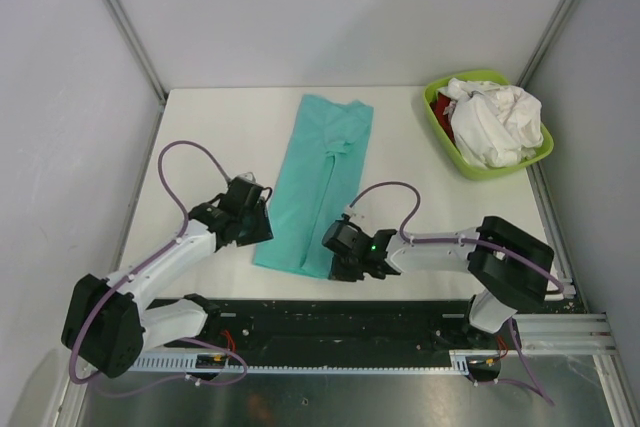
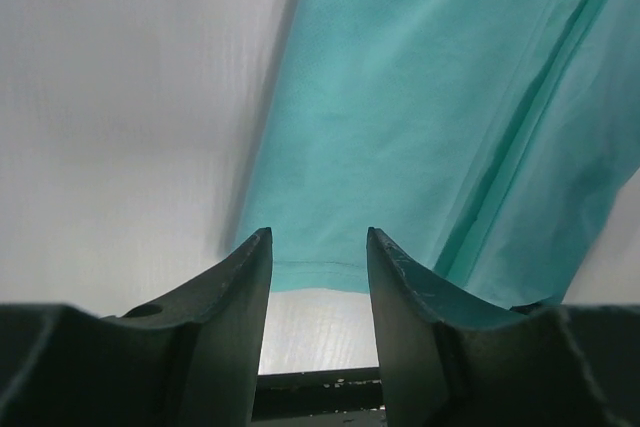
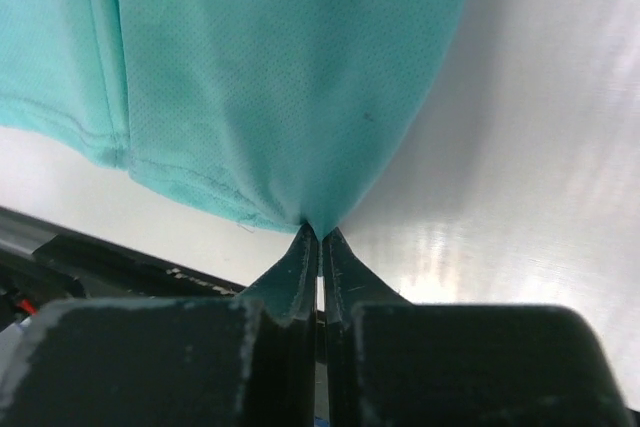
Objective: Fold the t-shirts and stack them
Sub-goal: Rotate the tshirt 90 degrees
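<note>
Your right gripper [image 3: 320, 236] pinches the near-right hem corner of the teal t-shirt [image 1: 322, 177]; your left gripper [image 2: 318, 244], spread, faces the near-left corner, the shirt stretching lengthwise away.

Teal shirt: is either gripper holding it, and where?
The right gripper pinches the teal shirt at its near right hem corner; the left gripper is open, holding nothing.

robot lab test cell, white table [image 1: 220, 117] boxed by plain grey panels [image 1: 340, 7], aluminium posts [image 1: 120, 17] upper corners, cable rail [image 1: 350, 368] bottom of frame
</note>
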